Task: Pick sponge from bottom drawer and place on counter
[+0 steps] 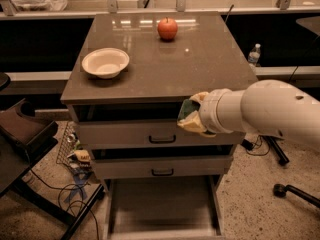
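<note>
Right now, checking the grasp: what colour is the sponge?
Dark green, camera view; the hand holds the sponge at the counter's front edge.
</note>
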